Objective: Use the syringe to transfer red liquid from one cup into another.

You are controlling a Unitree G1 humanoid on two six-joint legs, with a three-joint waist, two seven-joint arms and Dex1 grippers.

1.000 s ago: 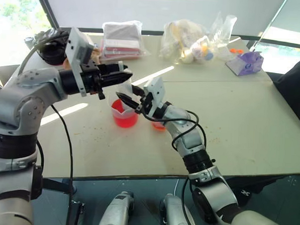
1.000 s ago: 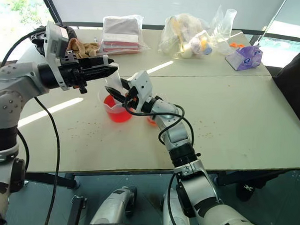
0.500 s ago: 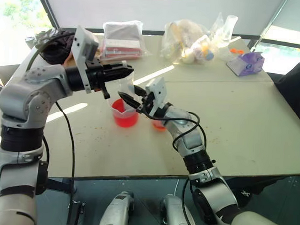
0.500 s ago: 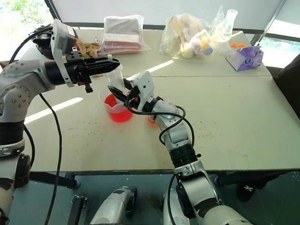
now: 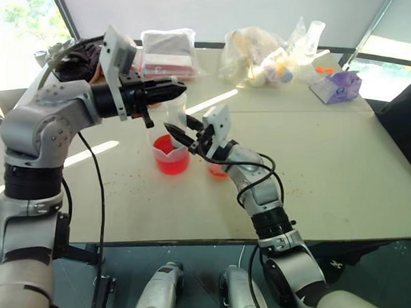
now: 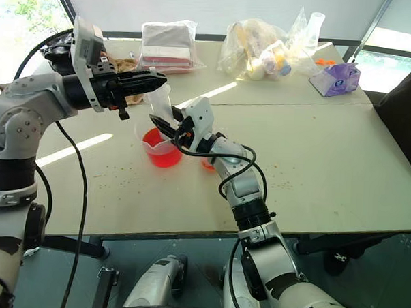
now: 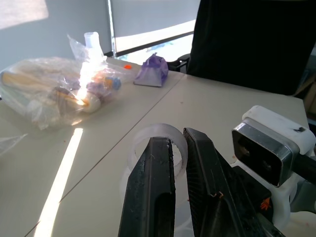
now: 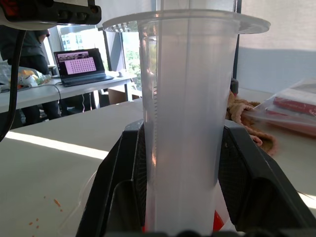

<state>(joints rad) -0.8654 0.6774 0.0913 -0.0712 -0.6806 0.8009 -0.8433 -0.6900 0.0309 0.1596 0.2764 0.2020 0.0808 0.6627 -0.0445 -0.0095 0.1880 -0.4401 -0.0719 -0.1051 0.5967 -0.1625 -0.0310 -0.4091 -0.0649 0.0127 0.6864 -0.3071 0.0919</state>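
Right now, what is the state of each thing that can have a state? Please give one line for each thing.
syringe: upright, barrel clamped between the right gripper's fingers.
right gripper: shut on the syringe, above the beaker.
left gripper: fingers nearly shut around the syringe's top.
beaker: upright, partly filled with red liquid.
smaller cup: upright, a little red at its base.

Silver-grey humanoid arms, black joints.
Black cables loop along both forearms; white camera blocks top each wrist above black fingers (image 5: pixel 169 90).
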